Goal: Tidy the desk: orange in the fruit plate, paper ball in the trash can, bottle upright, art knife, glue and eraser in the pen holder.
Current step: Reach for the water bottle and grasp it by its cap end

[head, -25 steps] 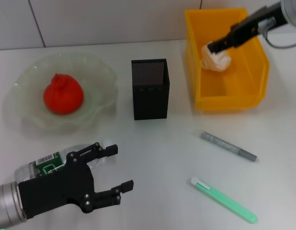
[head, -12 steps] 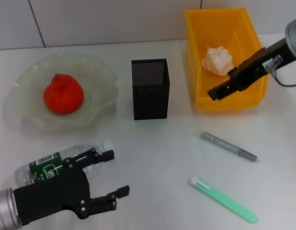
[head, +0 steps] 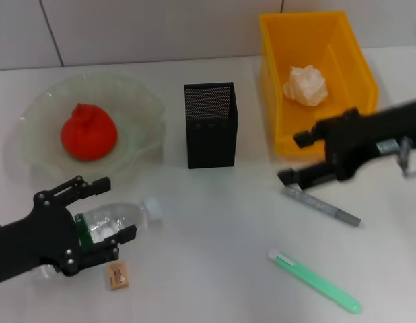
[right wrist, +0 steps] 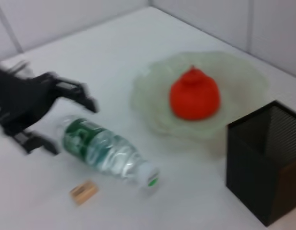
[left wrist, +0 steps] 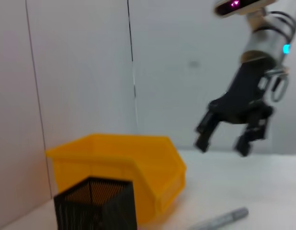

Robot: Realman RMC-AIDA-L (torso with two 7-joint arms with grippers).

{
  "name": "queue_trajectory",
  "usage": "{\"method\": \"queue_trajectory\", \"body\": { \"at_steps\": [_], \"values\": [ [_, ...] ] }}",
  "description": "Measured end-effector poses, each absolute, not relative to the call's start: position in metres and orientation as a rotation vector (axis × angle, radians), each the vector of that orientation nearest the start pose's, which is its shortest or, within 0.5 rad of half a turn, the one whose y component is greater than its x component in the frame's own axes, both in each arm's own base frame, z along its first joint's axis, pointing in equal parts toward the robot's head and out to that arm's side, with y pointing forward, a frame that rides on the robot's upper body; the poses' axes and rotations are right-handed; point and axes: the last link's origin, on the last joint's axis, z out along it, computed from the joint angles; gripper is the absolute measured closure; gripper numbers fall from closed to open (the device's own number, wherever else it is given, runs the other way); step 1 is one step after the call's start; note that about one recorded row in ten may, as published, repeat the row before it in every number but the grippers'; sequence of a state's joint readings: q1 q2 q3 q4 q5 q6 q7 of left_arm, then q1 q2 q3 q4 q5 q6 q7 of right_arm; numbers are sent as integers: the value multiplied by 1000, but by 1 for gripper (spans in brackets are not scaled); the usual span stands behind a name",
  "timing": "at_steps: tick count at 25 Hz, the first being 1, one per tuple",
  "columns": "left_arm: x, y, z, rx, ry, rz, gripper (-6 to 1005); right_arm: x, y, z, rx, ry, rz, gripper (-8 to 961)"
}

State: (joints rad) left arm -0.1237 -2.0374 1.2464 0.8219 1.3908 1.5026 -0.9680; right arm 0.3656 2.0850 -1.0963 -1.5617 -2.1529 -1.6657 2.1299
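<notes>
The orange [head: 89, 131] lies in the pale-green fruit plate [head: 146, 101]. The paper ball [head: 305, 85] rests inside the yellow trash can [head: 356, 81]. The bottle [head: 117, 219] lies on its side at the front left, cap toward the middle. My left gripper [head: 117, 207] is open, its fingers above the bottle. The tan eraser [head: 117, 274] lies just in front of the bottle. My right gripper [head: 293, 158] hangs open before the trash can, over the end of a grey pen-shaped stick [head: 321, 205]. The black mesh pen holder [head: 211, 124] stands mid-desk.
A green pen-shaped tool [head: 314, 280] lies at the front right. I cannot tell which of the grey and green sticks is the art knife and which the glue. The right wrist view shows the bottle [right wrist: 102, 148], eraser [right wrist: 83, 191] and left gripper [right wrist: 70, 125].
My right gripper let go of the paper ball in the trash can and came down in front of it. My left gripper drew back leftward, uncovering the eraser.
</notes>
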Motion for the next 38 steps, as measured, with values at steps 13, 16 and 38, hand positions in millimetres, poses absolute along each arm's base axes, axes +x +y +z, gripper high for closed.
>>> {"method": "queue_trajectory", "body": {
  "at_steps": [13,16,38],
  "values": [
    [-223,305,-9,-2841,-199,-404,175,300,244,43,-2742,317,678,156],
    [-206,322,-18,-2901,-202,-233,175,309,234,39,-2721,353,772,156],
    [-182,354,-50,-2863,-298,380,177,321,213,26,-2701,433,838,156]
  ]
}}
